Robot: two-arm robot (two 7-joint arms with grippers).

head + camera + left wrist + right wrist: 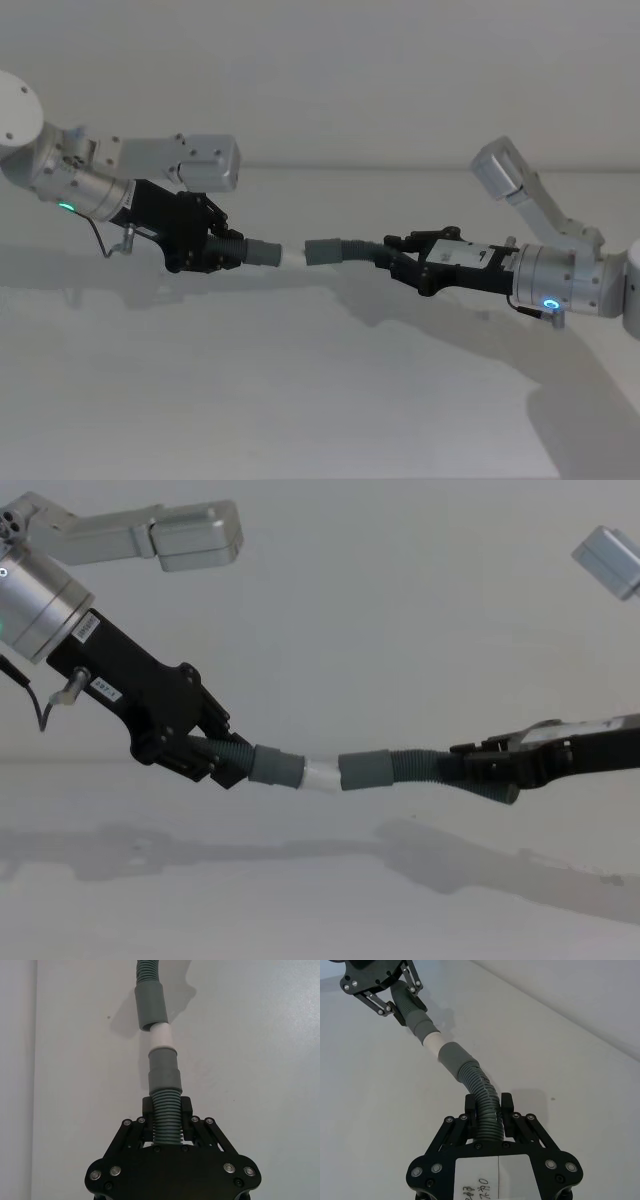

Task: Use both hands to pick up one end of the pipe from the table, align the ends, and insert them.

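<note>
Left gripper (222,250): mine, at the left of the head view, lifted above the table (300,400); green light glows on the wrist behind it. Fingers closed on the corrugated body of the straight hose piece (232,249).
Left gripper, wrist view (167,1119): both fingertips (148,1106) press against the ribs from either side, just behind the cuff.
Left gripper, chest view (212,756): tilted down and toward the middle, well off the table.
Straight hose piece: held in the air, pointing toward my right arm. Its grey cuff (265,252) sticks out past my fingers.
White spigot tip (291,257): at the cuff's front, bare along most of its length. In the left wrist view the tip (161,1035) meets the mouth of the other cuff (151,1009); whether it has entered I cannot tell.
Alignment: in the chest view the two cuffs (275,766) (366,771) sit nearly on one line, the white tip (320,775) bridging them.
Socket cuff (322,251): plain grey, on the curved hose piece (362,250), also clear of the table.
Curved hose piece, right wrist view (479,1091): bends from my fingers up toward the left gripper (399,991) farther off.
Right gripper (392,257): mine, at the right of the head view, blue-green light on the wrist. Clamped on the curved piece's ribs.
Right gripper, wrist view (489,1106): fingertips (507,1102) snug on both sides of the hose.
</note>
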